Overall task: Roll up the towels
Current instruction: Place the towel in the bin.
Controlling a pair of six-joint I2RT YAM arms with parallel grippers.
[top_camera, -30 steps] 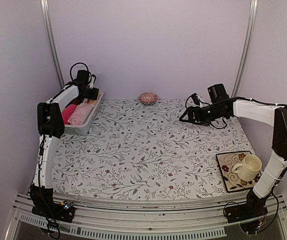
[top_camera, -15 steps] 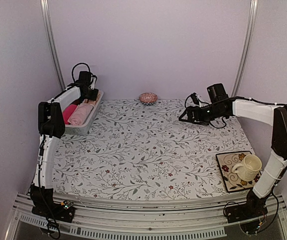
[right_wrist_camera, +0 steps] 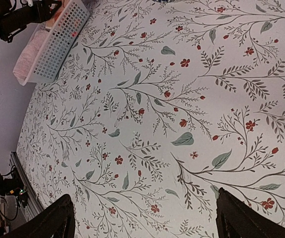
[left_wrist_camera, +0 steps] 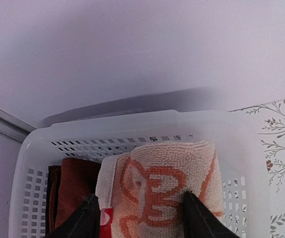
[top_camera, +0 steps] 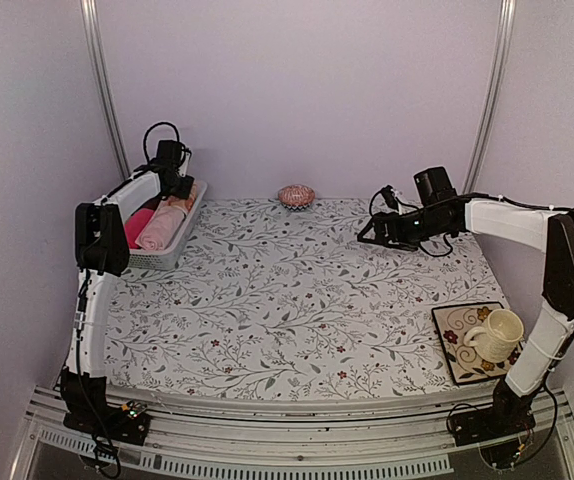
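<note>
Nearest, at the right corner of the floral-printed worktop (top_camera: pixel 297 300): one cream mug (top_camera: pixel 495 333), set upright on a square patterned plate (top_camera: pixel 454 352). Farther back on the right: the right gripper (right_wrist_camera: pixel 145 218), held above the worktop, its fingers (right_wrist_camera: pixel 58 220) spread wide and nothing held between them; only bare print is seen beneath it. At the far left corner: one white perforated basket (left_wrist_camera: pixel 132 126), placed against the wall. Contained within it: the plain light pink towel (top_camera: pixel 160 225), rolled and laid lengthwise; a bright magenta cloth (top_camera: pixel 134 226) just beside it on the wall side; a dark red-brown cloth (left_wrist_camera: pixel 73 183) at the far end. Over that far end: the left gripper (left_wrist_camera: pixel 142 218), closed part-way upon the peach-orange towel (left_wrist_camera: pixel 162 183), which is rolled, marked with an orange swirl pattern, and touched by a finger on either side. At the far edge, centre: one small round pinkish object (top_camera: pixel 296 195), its detail too small to be made out.
</note>
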